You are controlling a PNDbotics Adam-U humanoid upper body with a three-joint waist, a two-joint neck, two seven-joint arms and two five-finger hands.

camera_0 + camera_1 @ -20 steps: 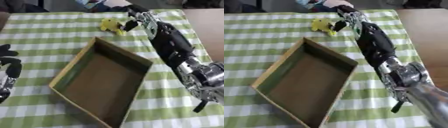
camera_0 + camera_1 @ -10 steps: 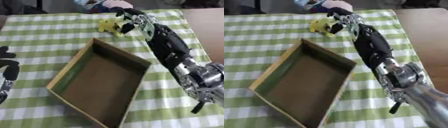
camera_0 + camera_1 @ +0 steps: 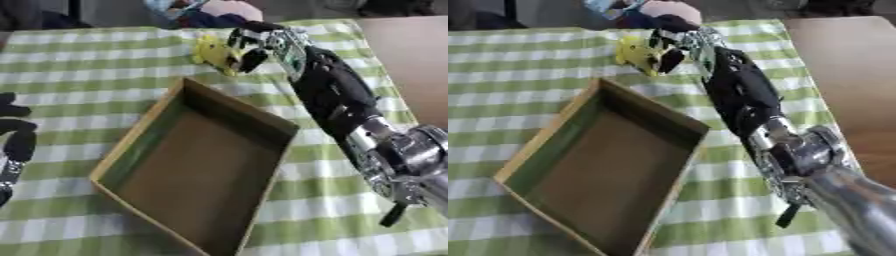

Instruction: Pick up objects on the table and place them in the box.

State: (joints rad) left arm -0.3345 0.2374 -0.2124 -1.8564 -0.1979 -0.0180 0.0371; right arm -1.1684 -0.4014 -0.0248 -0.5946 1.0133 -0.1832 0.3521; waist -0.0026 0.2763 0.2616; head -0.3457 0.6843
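Right hand (image 3: 254,42) outstretched, fingers curled seemingly around yellow toy (image 3: 214,51) beyond box (image 3: 157,125).

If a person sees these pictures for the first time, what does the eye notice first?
First the open cardboard box, empty, lying askew in the middle of the green checked tablecloth. Then the long black right arm reaching to the far edge, where the right hand curls round a small yellow toy.
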